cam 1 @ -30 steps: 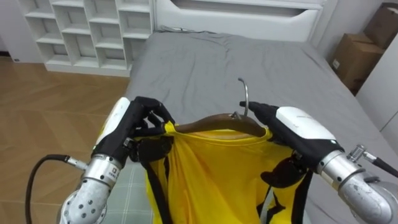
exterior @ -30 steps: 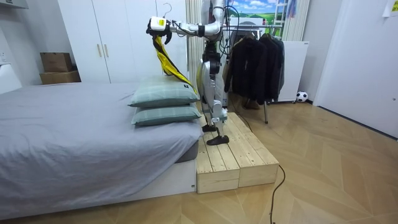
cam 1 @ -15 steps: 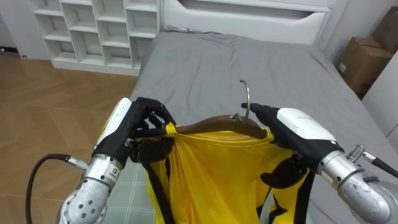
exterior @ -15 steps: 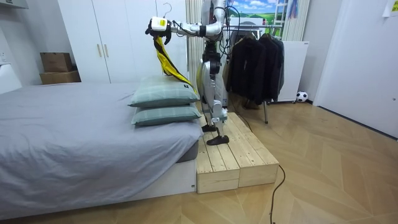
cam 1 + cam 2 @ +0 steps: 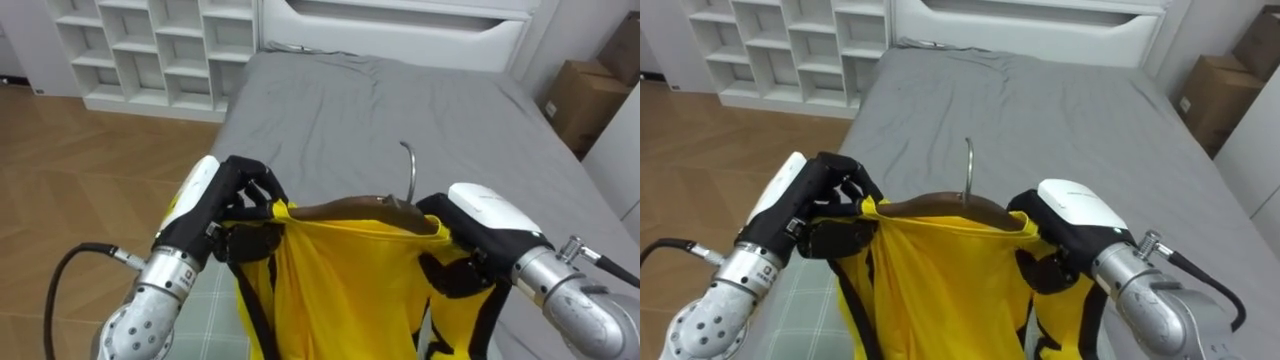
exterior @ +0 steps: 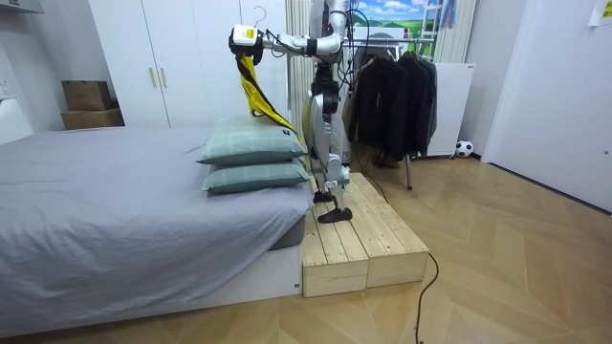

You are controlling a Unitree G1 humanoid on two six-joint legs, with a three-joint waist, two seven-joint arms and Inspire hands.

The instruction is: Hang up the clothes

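Left hand (image 5: 222, 200): fingers curled tight round the left end of the hanger (image 5: 345, 207), with the yellow cloth caught under them. Right hand (image 5: 482, 222): fingers closing around the right end of the same hanger, not yet gripping wood and cloth together. Both hands are raised in front of the robot, level with each other, with the hanger spanning the gap between them.

Hanger: brown wood, roughly level, with a metal hook (image 5: 409, 170) standing upright from its middle and touching nothing. Yellow garment (image 5: 340, 290): draped over the hanger with its neckline at the bar. It has dark strips running down it and hangs freely below the hands.

Below, near side: green checked pillows (image 6: 252, 145), stacked two high at the near end of the bed (image 5: 420, 100). The garment's lower edge reaches the top pillow in the room view. The grey bedcover extends away to the far side.

Robot's position, room view: standing upright on a wooden platform (image 6: 363, 239) set against the bed beside the pillows, arms stretched out over them. Clothes rack (image 6: 392, 91) with dark garments stands just behind the robot.

Surroundings: white shelf unit (image 5: 150, 50) far left, cardboard box (image 5: 583, 95) far right, wooden floor (image 5: 70, 160) on the left.
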